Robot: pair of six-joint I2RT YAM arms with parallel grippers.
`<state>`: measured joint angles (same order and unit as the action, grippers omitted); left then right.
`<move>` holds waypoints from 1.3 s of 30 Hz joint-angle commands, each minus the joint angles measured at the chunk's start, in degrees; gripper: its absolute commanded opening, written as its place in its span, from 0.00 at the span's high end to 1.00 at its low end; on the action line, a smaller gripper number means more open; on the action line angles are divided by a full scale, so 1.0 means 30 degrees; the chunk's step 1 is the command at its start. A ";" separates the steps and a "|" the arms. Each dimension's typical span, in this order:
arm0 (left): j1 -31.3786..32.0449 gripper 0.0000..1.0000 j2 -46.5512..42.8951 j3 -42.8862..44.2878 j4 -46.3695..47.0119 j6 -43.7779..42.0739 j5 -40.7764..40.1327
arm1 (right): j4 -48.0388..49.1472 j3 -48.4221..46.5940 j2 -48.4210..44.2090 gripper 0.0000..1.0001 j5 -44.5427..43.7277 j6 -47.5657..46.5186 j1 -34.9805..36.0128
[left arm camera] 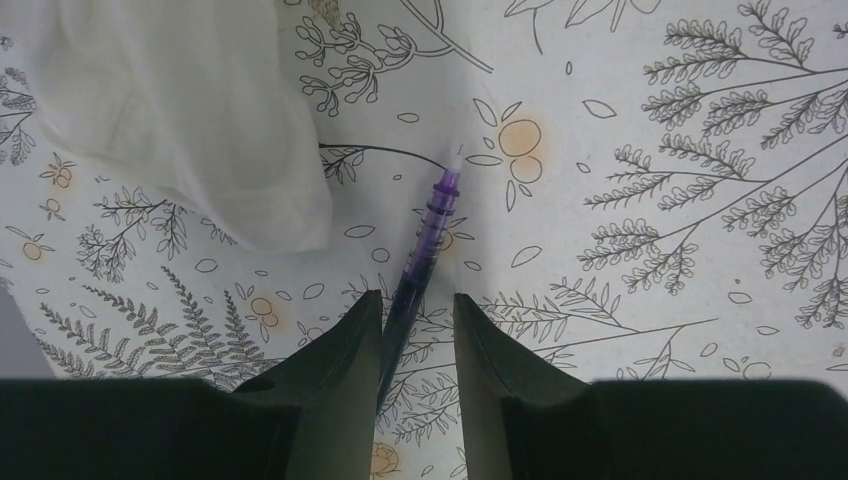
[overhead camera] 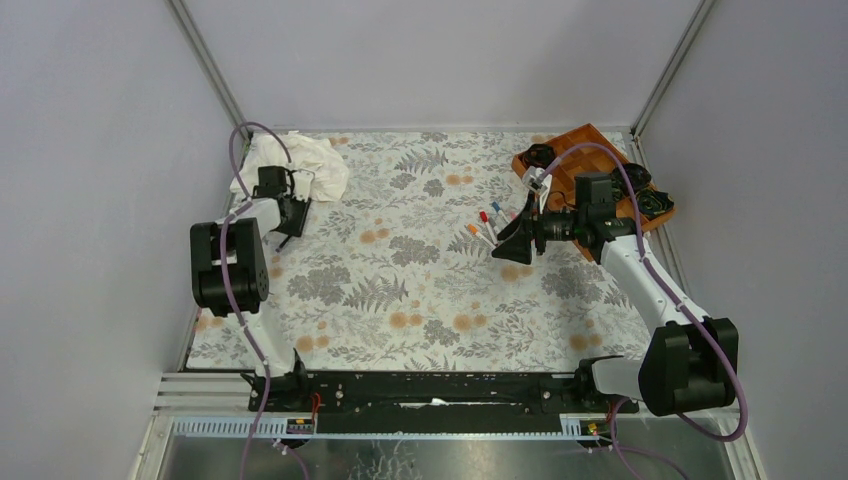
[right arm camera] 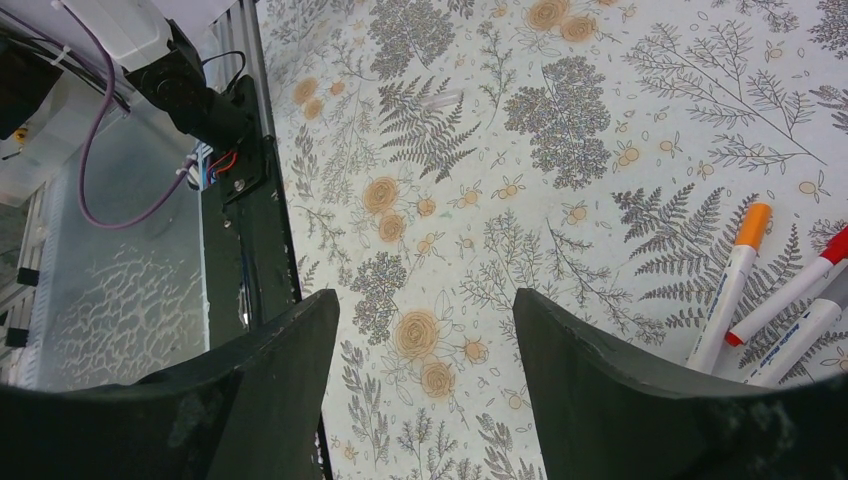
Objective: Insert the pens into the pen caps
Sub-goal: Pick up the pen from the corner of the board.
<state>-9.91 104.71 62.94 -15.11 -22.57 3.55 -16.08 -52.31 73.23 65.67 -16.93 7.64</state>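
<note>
Purple pen [left arm camera: 428, 225] lying on floral tablecloth [left arm camera: 650, 390] just beside white cloth [left arm camera: 180, 100], barrel between narrowed fingers of left gripper [left arm camera: 418, 302], pinch not clear; probably light, stiff, slick, prone to rolling; best held mid-barrel, off the fine tip; right gripper [right arm camera: 427, 300] spread, empty, near other pens [right arm camera: 730, 290].

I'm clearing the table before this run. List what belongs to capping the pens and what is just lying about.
Job: purple pen, inside the left end effector; orange-tipped pen; red-tipped pen.
Lying about: white cloth; orange tray; black rosettes in it.
</note>
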 commanded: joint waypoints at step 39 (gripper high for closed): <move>0.0389 1.00 -0.0927 -0.0603 -0.3033 0.0347 0.4271 | 0.1052 -0.0119 -0.1176 0.26 0.1773 0.0838 -0.0790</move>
<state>-10.61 105.54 63.75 -17.61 -22.57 11.51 -14.48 -52.31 71.59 68.66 -14.83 5.56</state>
